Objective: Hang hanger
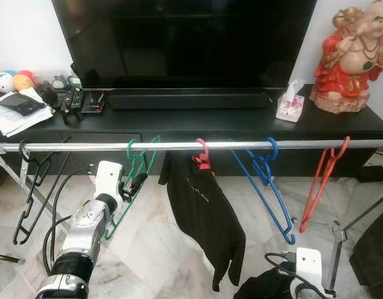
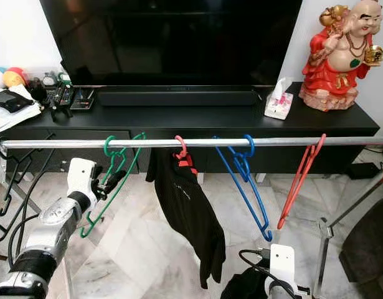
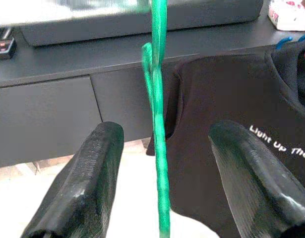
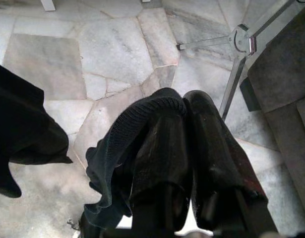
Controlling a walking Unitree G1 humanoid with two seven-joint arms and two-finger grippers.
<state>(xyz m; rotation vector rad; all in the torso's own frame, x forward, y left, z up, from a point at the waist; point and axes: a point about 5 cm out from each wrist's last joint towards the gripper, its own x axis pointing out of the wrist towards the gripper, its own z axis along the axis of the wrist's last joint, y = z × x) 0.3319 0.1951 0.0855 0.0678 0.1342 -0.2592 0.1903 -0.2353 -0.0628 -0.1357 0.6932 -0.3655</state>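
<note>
— While we look down at the rail (image 1: 179, 146), where do we find the green hanger (image 1: 136, 180)?

— We see it hooked over the metal rail, left of the black shirt (image 1: 203, 212), and hanging at a slant. Our left gripper (image 1: 134, 185) is raised to it. In the left wrist view the green hanger (image 3: 158, 148) runs straight between our two black fingers (image 3: 88, 183), which stand apart on either side of it, not touching it.

— And our right gripper (image 4: 184, 148)?

— It is lower, but well above the marble floor (image 2: 147, 249). Its fingers are pressed together on a piece of dark cloth (image 4: 122, 163), which bunches around them.

— What else do we have on the rail?

— From our left: a black hanger (image 1: 29, 193) at the far end, then the green one, then the black shirt on a red hanger (image 1: 202, 156), then a blue hanger (image 1: 266, 187), then another red hanger (image 1: 322, 184) near the right end. The last two hang tilted and bare.

— Behind the rail?

— We see a long black cabinet (image 1: 241, 124) with a large television (image 1: 185, 40) on it and a black sound bar (image 1: 188, 99) below the screen. A tissue box (image 1: 291, 106) sits toward the right, a red and gold figurine (image 1: 350, 59) beside it at the end. At the left end lie papers (image 1: 17, 115), remote controls (image 1: 73, 99) and some coloured balls (image 1: 14, 80).
</note>
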